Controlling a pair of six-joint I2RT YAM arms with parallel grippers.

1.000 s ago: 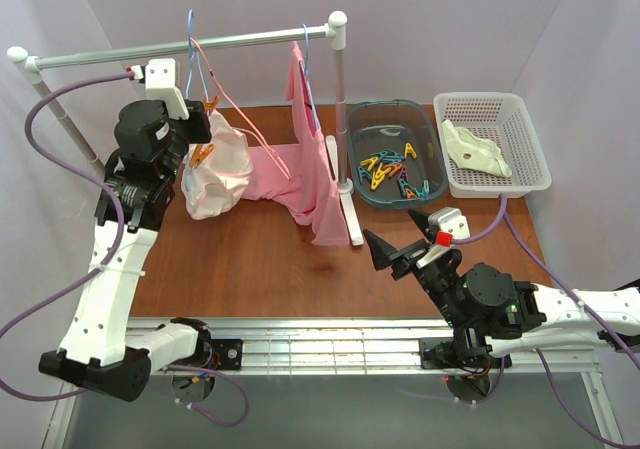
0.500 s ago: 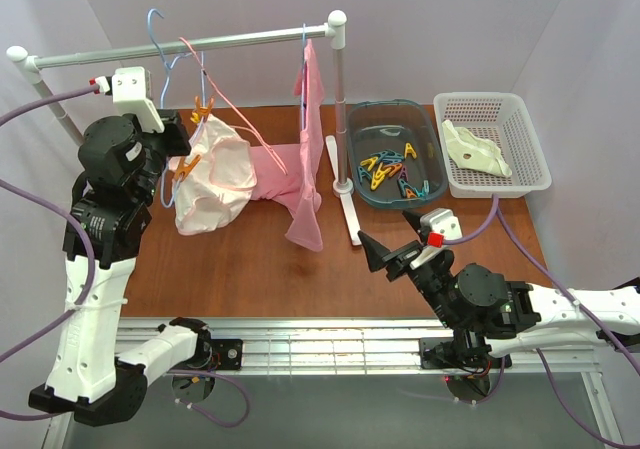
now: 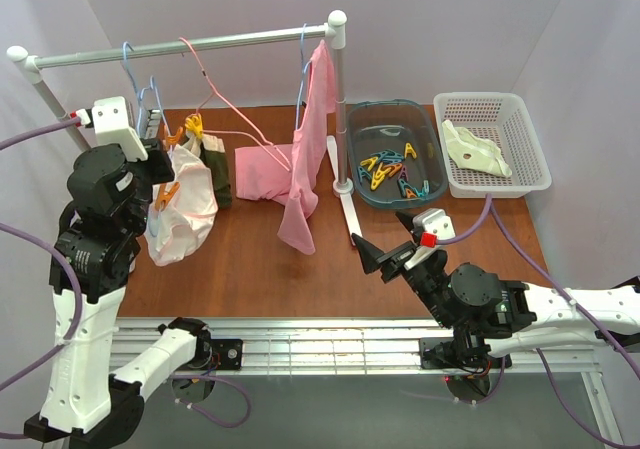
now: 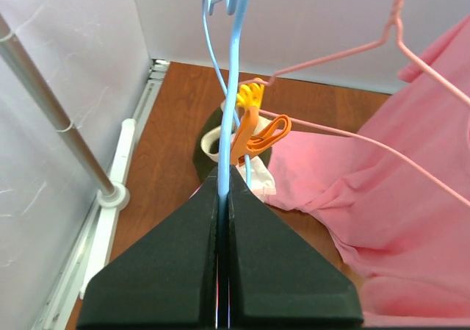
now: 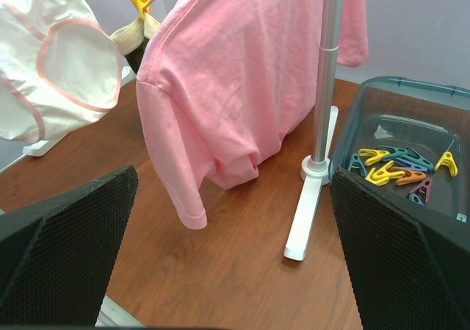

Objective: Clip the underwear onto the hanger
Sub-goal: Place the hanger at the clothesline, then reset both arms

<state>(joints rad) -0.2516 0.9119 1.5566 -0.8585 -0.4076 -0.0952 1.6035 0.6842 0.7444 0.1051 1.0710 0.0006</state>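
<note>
Blue hanger (image 4: 236, 65) pinched by left gripper (image 4: 222, 170), upper left of top view; underwear (image 3: 182, 219) hangs beneath on orange clip (image 4: 262, 135). Right gripper (image 3: 388, 241) spread, idle. Advice: firm pinch, wire upright, slow travel against swing.

The right wrist view's left and top edges cut off the underwear (image 5: 73, 69). In the left wrist view we lose the hanger (image 4: 233, 87) below the left fingers (image 4: 161, 271), which hide most of the underwear too.
</note>
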